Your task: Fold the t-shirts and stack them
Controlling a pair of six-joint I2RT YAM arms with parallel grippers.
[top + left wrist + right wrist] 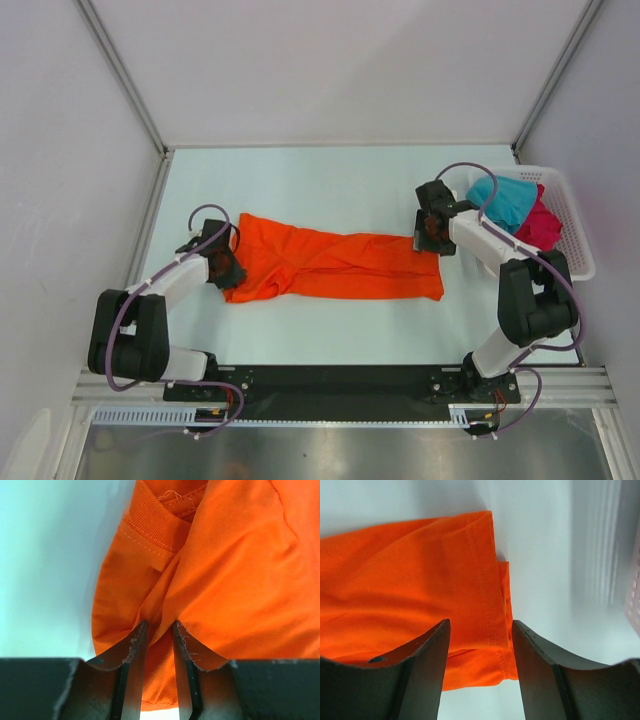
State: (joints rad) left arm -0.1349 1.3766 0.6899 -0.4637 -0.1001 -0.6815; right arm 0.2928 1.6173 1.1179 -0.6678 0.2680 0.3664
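The orange t-shirt (330, 265) lies folded lengthways in a long strip across the table's middle. My left gripper (225, 265) is at its left end by the collar; in the left wrist view the gripper (159, 625) is shut on a pinched fold of orange cloth (240, 570). My right gripper (432, 235) is at the shirt's far right corner; in the right wrist view it (480, 622) is open, its jaws straddling the stitched hem (485, 580) without gripping it. The teal t-shirt (500, 200) and the magenta t-shirt (540, 228) lie crumpled in the basket.
The white slotted basket (575, 235) stands at the table's right edge, just behind the right arm; its side shows blurred in the right wrist view (635, 600). Metal frame posts and white walls enclose the table on three sides.
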